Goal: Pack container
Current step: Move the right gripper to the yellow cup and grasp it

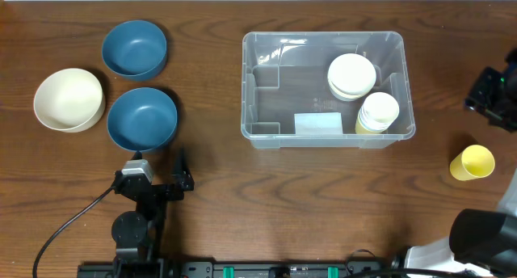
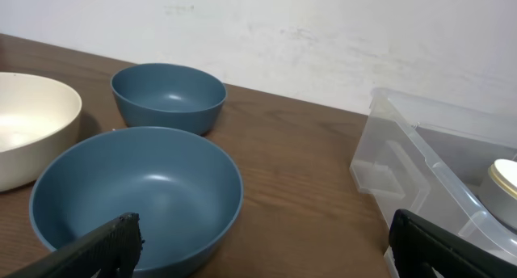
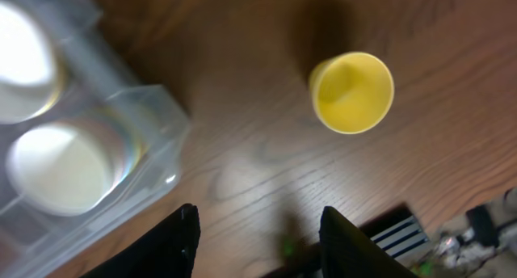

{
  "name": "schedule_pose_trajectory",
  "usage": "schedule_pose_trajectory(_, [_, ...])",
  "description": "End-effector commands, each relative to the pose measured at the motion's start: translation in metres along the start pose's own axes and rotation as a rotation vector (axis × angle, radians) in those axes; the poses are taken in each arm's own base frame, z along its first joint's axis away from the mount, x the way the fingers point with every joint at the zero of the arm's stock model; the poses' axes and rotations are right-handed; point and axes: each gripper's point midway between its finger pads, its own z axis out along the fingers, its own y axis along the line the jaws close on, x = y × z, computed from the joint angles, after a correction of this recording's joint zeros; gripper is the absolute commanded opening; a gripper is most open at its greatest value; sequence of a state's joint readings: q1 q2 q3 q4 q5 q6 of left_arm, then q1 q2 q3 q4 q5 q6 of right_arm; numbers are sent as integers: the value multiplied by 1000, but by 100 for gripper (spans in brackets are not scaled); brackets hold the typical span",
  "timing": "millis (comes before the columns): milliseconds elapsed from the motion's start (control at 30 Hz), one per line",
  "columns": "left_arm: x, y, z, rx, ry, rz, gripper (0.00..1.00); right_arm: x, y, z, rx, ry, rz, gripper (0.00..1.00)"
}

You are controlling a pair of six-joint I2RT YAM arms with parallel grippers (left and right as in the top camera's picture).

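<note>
Container (image 1: 323, 35) upright, mouth up, long axis left-right; left hand (image 2: 262, 239), right hand (image 3: 258, 231) spread, empty.

Cup (image 1: 472, 162) right of container (image 1: 295, 88)

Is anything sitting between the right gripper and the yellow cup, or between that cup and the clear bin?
Nothing visible. The yellow cup stands alone on the table beside the container, with the open right gripper raised nearby. Only the container's own wall must be cleared.
</note>
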State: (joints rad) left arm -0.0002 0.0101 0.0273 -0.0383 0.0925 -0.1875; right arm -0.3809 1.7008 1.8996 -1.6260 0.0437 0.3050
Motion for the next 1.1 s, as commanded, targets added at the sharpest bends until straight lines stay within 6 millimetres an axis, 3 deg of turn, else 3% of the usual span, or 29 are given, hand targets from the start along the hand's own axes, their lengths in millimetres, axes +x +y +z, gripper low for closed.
schedule_pose_trajectory(0, [15,5,1,-13,40,-11,98,5,-17,24,1,63,93,49])
schedule_pose_trajectory(200, [15,5,1,-13,40,-11,98,10,-31,80,-27,122,166,46])
schedule_pose_trajectory(500, [15,5,1,-12,40,-11,98,19,-48,124,-12,143,204,43])
schedule_pose_trajectory(767, [15,5,1,-13,40,-11,98,20,-60,151,-16,123,212,40])
schedule_pose_trajectory(1067, [15,5,1,-12,40,-11,98,6,-60,164,-28,60,203,34])
